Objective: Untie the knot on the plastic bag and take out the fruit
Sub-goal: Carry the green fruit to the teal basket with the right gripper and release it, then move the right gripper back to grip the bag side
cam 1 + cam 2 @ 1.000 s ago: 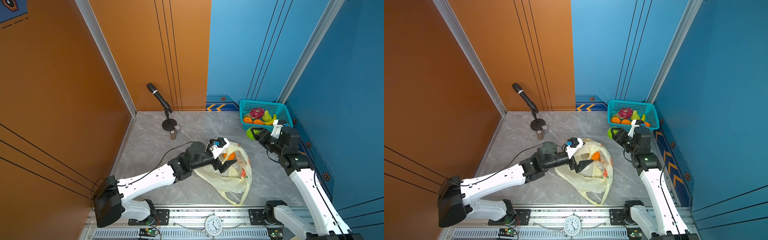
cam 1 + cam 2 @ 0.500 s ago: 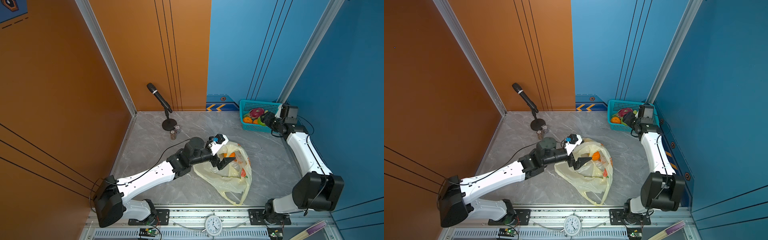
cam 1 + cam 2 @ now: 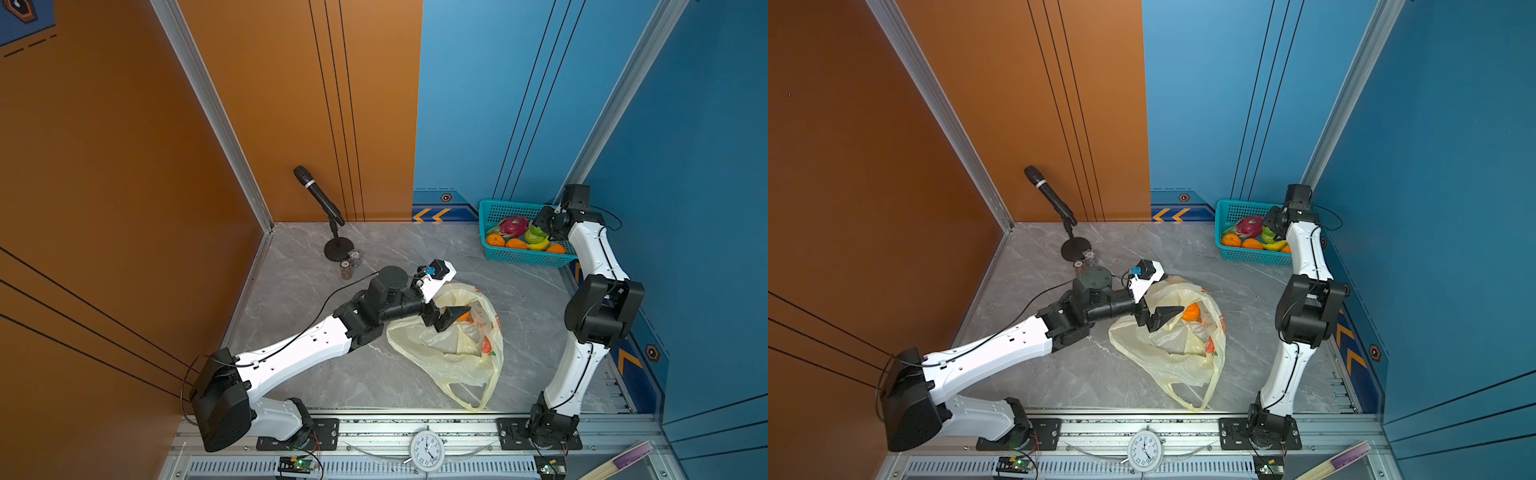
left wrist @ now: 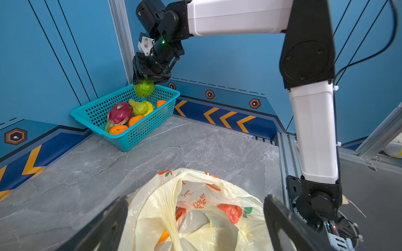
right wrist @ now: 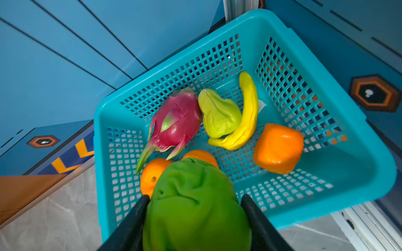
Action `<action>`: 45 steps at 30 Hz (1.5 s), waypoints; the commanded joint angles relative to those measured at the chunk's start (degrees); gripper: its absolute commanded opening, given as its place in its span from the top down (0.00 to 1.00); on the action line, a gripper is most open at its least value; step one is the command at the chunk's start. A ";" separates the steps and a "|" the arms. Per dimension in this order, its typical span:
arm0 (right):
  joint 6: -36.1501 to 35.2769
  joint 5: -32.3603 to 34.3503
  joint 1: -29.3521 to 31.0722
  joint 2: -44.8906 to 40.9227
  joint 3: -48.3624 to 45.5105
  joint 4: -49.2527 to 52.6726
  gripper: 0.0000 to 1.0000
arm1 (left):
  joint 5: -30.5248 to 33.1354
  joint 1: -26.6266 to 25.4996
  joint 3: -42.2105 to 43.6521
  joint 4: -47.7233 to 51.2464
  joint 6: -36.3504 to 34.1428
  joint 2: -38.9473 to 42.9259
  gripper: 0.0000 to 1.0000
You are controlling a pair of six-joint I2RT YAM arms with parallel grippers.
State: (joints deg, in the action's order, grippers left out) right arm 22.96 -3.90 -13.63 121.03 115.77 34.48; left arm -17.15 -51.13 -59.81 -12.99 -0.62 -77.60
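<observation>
Right jaws grip green fruit point(image 5: 195, 206) | basket point(image 5: 326, 202) beneath | left jaws wide

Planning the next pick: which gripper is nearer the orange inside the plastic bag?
Left. The left gripper hangs open beside the orange; the right gripper is away over the basket, gripping a green fruit.

Orange chevron arrows point(image 4: 226, 119) on the blue wall skirting point(image 4: 195, 109); orange lettering point(image 4: 199, 203) on the plastic bag point(image 4: 152, 208) unreadable.

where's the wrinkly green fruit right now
Left wrist view: the green fruit hangs clamped in the right gripper above the teal perforated basket, in the far right corner.
</observation>
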 commanded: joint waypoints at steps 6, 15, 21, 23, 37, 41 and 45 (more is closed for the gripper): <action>-2.38 3.97 -0.96 15.40 18.85 10.80 0.56 | -0.43 1.69 -1.49 0.76 1.18 -0.33 0.02; -2.37 4.45 -1.40 23.60 24.13 12.17 0.55 | 0.62 1.75 -2.84 3.56 1.51 -1.67 0.02; -0.47 2.37 -1.15 24.22 24.27 13.16 0.38 | 1.13 1.74 -3.42 4.40 2.82 -2.27 0.02; -0.35 2.24 -0.90 23.04 24.34 13.16 0.32 | 1.24 1.61 -3.93 4.82 3.33 -2.44 0.02; -0.13 0.90 0.89 -4.00 9.97 13.25 0.11 | 3.63 -2.52 -3.50 9.19 2.97 -0.49 0.01; -0.11 -1.00 2.03 -16.98 -1.47 9.96 0.11 | 4.98 -3.80 -2.73 10.47 3.58 -0.10 0.03; -0.02 -3.05 3.68 -29.46 -13.28 7.05 0.10 | 6.40 -4.64 -1.96 10.80 5.16 -0.35 0.08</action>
State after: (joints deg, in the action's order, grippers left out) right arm 22.50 -4.58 -11.14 95.85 108.47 43.27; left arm -12.78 -55.00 -62.59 -3.42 3.05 -79.26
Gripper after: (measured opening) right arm 0.897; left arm 0.928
